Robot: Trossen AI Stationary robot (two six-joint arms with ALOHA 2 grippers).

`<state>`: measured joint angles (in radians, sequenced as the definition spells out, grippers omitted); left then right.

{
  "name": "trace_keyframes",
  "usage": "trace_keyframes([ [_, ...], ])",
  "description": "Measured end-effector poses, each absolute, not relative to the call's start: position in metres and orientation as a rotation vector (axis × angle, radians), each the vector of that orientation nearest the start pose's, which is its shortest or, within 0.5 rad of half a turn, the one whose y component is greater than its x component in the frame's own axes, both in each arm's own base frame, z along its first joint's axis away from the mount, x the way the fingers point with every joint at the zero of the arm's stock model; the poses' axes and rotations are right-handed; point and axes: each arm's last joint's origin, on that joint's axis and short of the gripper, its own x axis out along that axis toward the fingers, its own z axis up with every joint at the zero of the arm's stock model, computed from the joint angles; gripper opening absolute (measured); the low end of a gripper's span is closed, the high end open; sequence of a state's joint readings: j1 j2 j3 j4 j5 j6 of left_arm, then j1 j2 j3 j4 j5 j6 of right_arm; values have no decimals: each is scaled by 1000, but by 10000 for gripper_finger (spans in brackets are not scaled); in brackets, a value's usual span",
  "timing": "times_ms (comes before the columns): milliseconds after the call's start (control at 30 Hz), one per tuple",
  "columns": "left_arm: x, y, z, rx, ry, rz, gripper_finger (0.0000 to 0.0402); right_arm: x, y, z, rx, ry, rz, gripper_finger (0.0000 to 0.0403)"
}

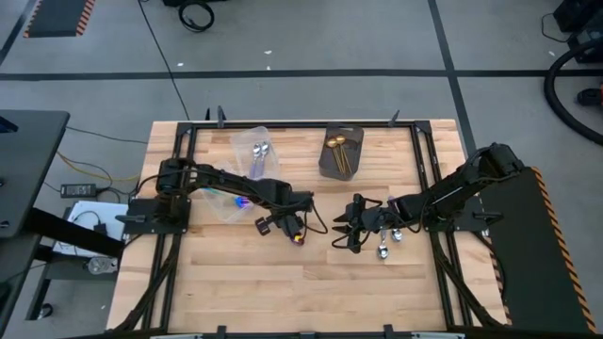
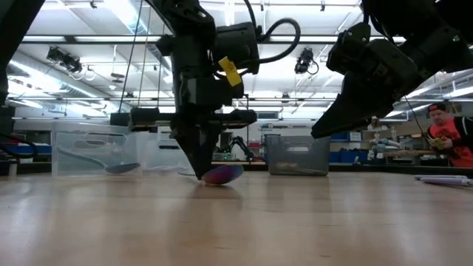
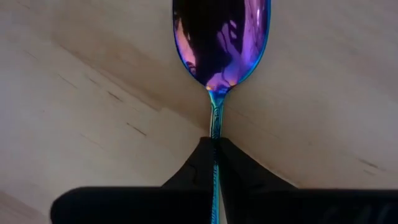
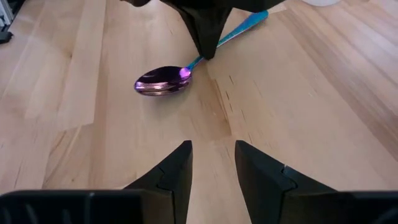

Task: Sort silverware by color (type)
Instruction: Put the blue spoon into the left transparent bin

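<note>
Left arm pinching a purple spoon on the table

Table mid-centre: left gripper is clamping the spoon neck, bowl lying on the wood, right gripper is hovering nearby, narrowly parted. That thin-edge pinch is looking sketchy, spoon could be twisting or slipping on the lift

Iridescent purple-blue spoon with teal handle, on pale wood-grain counter. Black fingers. Yellow tag on dark left arm. Gold spoons inside dark grey box. Silver spoons with lilac handles.
</note>
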<state>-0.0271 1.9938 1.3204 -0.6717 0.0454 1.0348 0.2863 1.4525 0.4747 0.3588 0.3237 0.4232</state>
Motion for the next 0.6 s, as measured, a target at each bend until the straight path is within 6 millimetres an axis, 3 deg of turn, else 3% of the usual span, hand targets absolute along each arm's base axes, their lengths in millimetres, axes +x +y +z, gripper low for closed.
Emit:
trace_keyframes([
  [600,374,-26,151,855,1258,-639,11,245,63,141,225,570,-160,130],
])
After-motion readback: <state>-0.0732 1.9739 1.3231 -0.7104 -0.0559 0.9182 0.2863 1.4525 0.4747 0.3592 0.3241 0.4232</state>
